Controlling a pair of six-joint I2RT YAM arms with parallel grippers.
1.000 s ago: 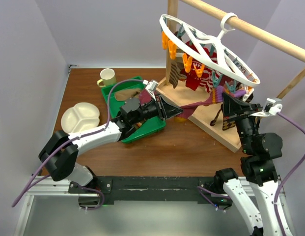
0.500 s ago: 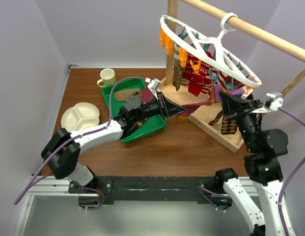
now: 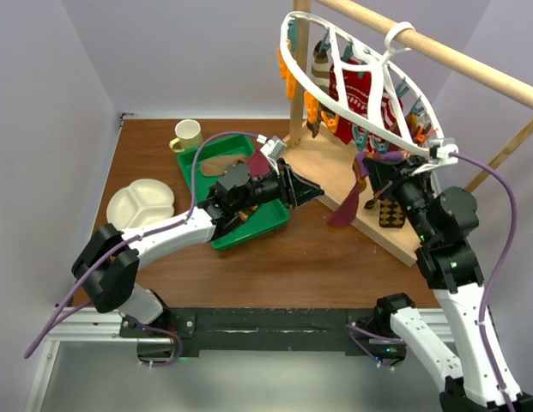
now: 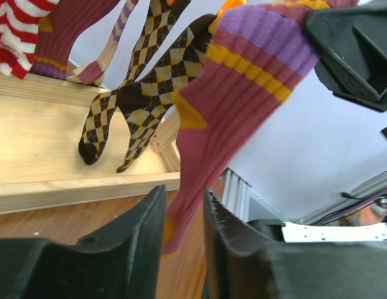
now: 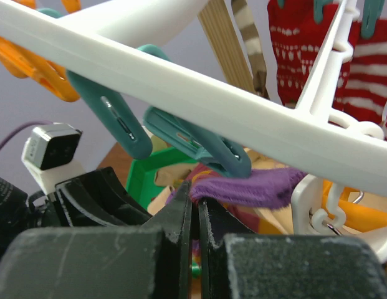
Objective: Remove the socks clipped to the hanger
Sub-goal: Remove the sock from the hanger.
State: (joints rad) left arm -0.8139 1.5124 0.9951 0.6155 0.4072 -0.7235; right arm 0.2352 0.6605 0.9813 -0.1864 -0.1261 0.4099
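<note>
Under the hanger [image 3: 286, 51], maroon sock [image 3: 345, 204] being pulled off

At its nine o'clock, the left gripper [image 3: 315, 190] is hovering, jaws narrowly parted, holding nothing. At one o'clock, the right gripper [image 3: 375, 169] is pinching the purple cuff. Next it is likely needing a tug clear of the teal clip [image 5: 199, 146].

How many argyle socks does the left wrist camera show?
2: a tan-and-brown argyle sock on the left, a darker brown-and-yellow one beside it, both above the wooden base. Others may hide behind the maroon sock.

The left tool [image 3: 317, 190] has let go; the maroon sock [image 3: 344, 208] now hangs from the right tool [image 3: 372, 166].
</note>
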